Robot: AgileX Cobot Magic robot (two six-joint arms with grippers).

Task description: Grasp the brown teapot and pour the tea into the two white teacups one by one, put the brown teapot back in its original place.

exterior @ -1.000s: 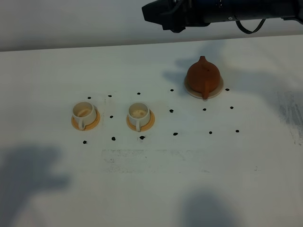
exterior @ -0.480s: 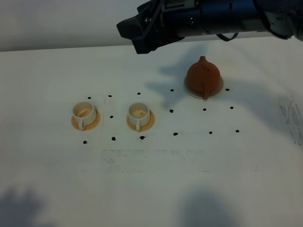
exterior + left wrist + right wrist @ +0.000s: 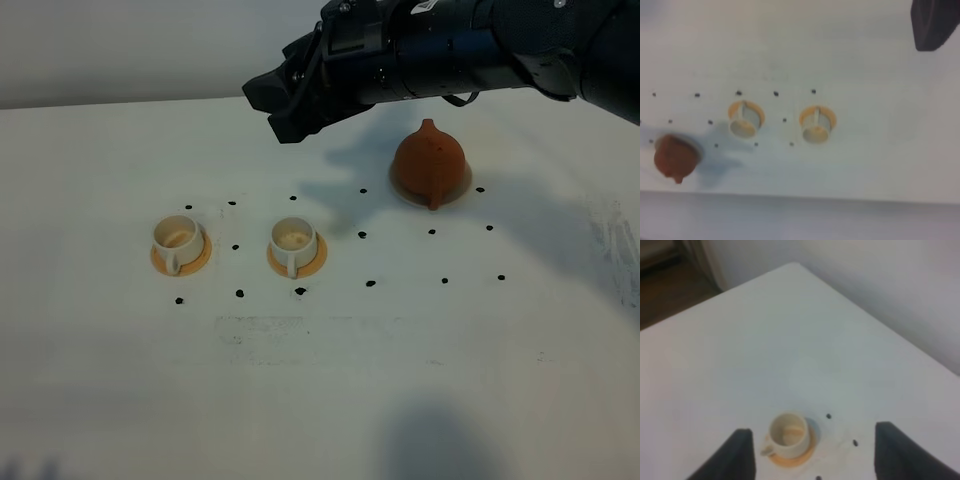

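Note:
The brown teapot (image 3: 430, 163) stands on its pale tan coaster (image 3: 462, 186) at the back right; it also shows in the left wrist view (image 3: 675, 158). The two white teacups (image 3: 179, 238) (image 3: 294, 241) stand on orange saucers at the left and middle, also in the left wrist view (image 3: 745, 119) (image 3: 816, 122). Their insides look pale tan; no dark tea shows. My right gripper (image 3: 281, 108) hangs open and empty, high, left of the teapot and behind the cups. In the right wrist view its fingers (image 3: 741, 454) stand wide apart around one teacup (image 3: 788, 434) far below. Only one dark finger (image 3: 935, 22) of my left gripper shows.
Small black dots (image 3: 362, 235) mark the white table (image 3: 400, 370) around the cups and the teapot. The table's far edge meets a pale wall (image 3: 120, 50). A table corner and brown floor (image 3: 670, 290) show in the right wrist view.
My right arm has swung further left and come lower, toward the cups. The teapot and cups have not moved. The shadow at the front left has gone.

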